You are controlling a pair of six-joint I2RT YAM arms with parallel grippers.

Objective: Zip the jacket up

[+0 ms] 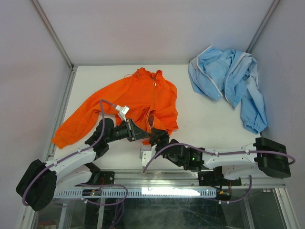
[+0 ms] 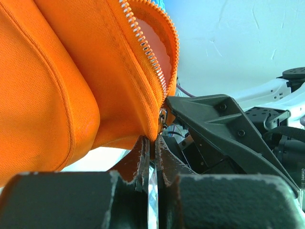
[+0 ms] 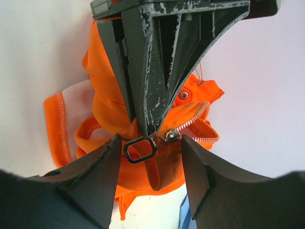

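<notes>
The orange jacket lies spread on the white table, its front zipper partly undone. My left gripper sits at the jacket's bottom hem. In the left wrist view its jaws are shut on the orange hem fabric just below the zipper slider. My right gripper faces it from the right. In the right wrist view it stands open, its fingers on either side of the dark ring pull and silver slider, with a gap on each side. The left gripper's fingers hang over the ring.
A light blue garment with white trim lies crumpled at the back right corner. Grey walls enclose the table on the left, back and right. A white camera mount sits on my right gripper.
</notes>
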